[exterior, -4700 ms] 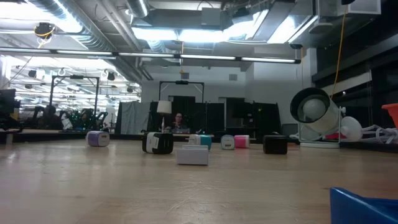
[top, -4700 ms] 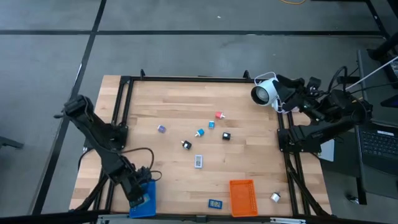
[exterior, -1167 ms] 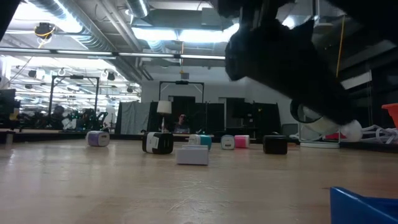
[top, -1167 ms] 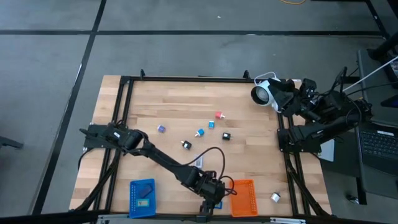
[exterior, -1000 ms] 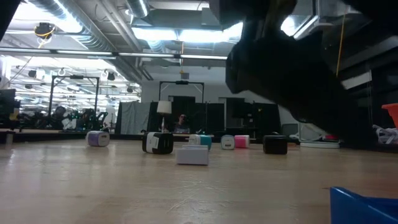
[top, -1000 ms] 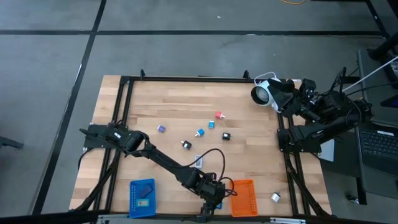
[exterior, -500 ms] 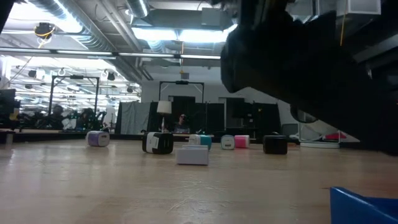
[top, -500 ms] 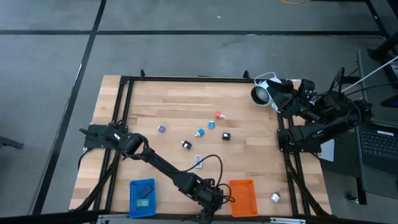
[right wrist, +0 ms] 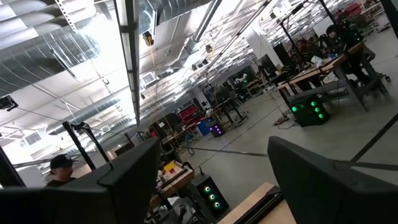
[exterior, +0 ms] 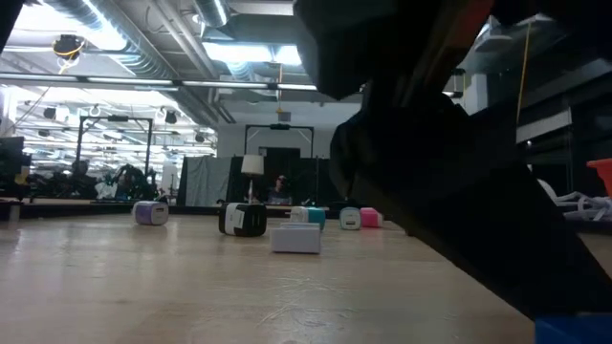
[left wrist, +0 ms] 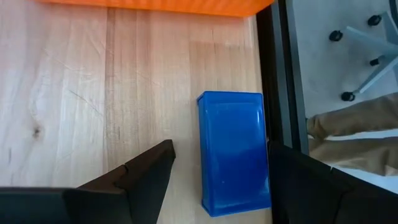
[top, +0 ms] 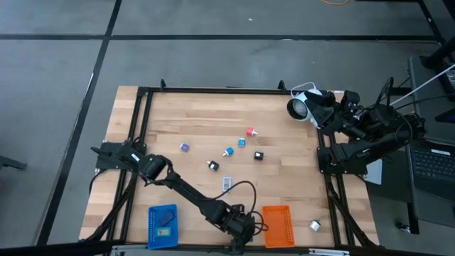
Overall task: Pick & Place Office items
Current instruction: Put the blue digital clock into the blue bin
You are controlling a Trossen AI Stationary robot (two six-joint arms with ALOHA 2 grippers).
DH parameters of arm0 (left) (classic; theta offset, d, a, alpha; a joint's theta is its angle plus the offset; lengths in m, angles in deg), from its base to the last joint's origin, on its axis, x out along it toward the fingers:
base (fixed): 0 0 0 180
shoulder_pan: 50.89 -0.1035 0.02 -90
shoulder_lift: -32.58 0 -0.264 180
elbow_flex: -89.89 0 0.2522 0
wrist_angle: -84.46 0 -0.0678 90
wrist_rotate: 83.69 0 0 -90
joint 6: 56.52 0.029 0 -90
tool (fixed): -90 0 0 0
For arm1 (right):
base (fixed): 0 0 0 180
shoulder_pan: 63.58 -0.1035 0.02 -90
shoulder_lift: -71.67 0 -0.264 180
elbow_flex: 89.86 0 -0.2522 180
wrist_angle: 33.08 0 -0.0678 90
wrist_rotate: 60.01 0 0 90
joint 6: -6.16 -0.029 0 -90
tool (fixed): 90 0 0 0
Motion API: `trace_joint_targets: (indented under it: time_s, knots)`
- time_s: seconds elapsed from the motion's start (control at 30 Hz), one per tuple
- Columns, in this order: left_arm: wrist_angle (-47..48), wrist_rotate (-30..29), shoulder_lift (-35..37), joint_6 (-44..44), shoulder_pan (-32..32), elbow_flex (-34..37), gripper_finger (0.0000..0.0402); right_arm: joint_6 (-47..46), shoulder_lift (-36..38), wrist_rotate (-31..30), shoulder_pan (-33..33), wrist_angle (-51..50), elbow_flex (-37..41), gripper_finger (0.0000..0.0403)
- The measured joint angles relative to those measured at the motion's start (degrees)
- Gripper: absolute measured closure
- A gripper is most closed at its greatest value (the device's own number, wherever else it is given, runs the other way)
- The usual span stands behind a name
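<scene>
Left gripper (left wrist: 214, 180) first: we see it low at the table's (top: 213, 121) near edge, fingers spread wide on either side of a flat blue rectangle (left wrist: 234, 152), touching nothing. That rectangle lies flat, its long axis running along the fingers, parallel to the black frame rail (left wrist: 281, 93) just beside it; one short end points toward the orange tray (top: 278, 225). Right gripper (right wrist: 211, 180) waits off at the far right corner, parted and empty. Other pieces sit mid-table.
</scene>
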State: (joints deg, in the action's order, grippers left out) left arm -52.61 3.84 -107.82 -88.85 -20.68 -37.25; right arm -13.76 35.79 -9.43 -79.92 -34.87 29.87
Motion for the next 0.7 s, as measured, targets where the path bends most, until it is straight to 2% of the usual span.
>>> trace_joint_targets:
  time_s: [0.5,0.7]
  knots:
    - [2.14,1.84,-2.12,-4.17,0.03,0.17,0.0175,1.09,0.00,-0.03,0.00,-0.02,0.00,0.0101]
    - [2.53,3.39,-1.98,-6.50,-0.87,0.17,0.0231,1.07,0.00,-0.03,0.00,-0.06,0.00,0.0101]
